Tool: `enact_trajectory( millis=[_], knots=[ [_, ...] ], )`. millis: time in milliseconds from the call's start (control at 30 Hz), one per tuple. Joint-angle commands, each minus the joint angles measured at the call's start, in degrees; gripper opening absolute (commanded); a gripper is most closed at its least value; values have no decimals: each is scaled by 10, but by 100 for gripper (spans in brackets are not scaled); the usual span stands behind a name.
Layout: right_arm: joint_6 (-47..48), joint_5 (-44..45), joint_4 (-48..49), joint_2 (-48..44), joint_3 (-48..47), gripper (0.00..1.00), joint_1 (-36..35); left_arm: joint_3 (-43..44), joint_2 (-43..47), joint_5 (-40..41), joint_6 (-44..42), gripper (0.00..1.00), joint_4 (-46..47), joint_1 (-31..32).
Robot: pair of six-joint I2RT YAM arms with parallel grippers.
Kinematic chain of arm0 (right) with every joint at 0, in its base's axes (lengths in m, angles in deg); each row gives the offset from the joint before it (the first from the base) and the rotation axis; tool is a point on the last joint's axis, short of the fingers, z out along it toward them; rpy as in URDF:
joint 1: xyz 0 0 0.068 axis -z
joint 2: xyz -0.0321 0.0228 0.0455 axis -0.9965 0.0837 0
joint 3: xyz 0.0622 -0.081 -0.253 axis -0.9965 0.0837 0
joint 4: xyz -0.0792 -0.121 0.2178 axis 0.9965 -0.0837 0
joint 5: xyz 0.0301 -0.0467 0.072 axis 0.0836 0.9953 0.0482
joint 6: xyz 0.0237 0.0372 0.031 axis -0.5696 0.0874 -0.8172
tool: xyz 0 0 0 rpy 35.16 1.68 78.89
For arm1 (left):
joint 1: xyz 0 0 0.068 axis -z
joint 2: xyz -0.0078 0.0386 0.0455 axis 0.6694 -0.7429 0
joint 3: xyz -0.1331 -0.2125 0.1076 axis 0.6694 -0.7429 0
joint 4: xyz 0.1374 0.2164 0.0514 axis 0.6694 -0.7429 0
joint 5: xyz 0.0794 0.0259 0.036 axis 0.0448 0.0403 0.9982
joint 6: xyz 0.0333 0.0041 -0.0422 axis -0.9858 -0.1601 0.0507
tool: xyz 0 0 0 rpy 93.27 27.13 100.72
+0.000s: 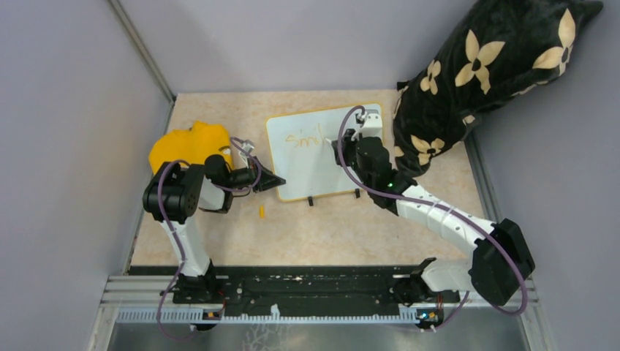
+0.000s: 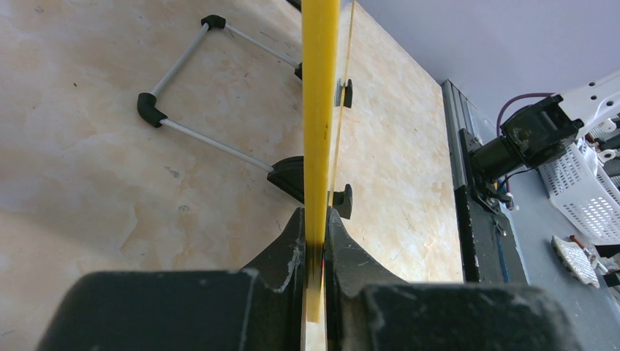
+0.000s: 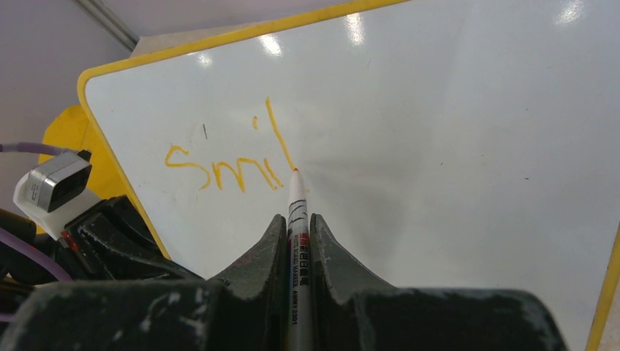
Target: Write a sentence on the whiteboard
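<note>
R gripper [image 3: 296, 219] is clamped on a white marker [image 3: 296, 196], jaws nearly together w/ the barrel between them. The marker's long axis runs straight out from the fingers, and its orange tip touches the whiteboard [image 3: 453, 146] at the foot of the last stroke. L gripper [image 2: 314, 223] is pinched shut on the board's thin yellow frame, which shows edge-on in the left wrist view. From the top view that grip is at the board's left edge, near its lower corner. The whiteboard [image 1: 318, 172] sits mid-table [image 1: 343, 234]. Its long axis runs left-right, skewed a bit, w/ its two black feet on the near side and its glossy face toward the arms. A thin wire stand [image 2: 205, 139] w/ black elbows lies behind it. The sentence [image 3: 219, 167] so far reads approx "Smil", orange, upper left of the board. A yellow cloth [image 1: 188, 144] lies just left of the L gripper, and a small orange piece [image 1: 262, 212] sits on the table below it.
</note>
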Motion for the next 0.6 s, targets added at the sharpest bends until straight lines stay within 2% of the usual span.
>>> enact_trajectory(
  millis=[0, 567],
  knots=[
    [4, -1, 24, 13, -33, 0, 12, 1, -15, 14, -23, 0, -24, 0],
    [-5, 10, 22, 7, -13, 0, 37, 1, -15, 14, -23, 0, -23, 0]
  ],
)
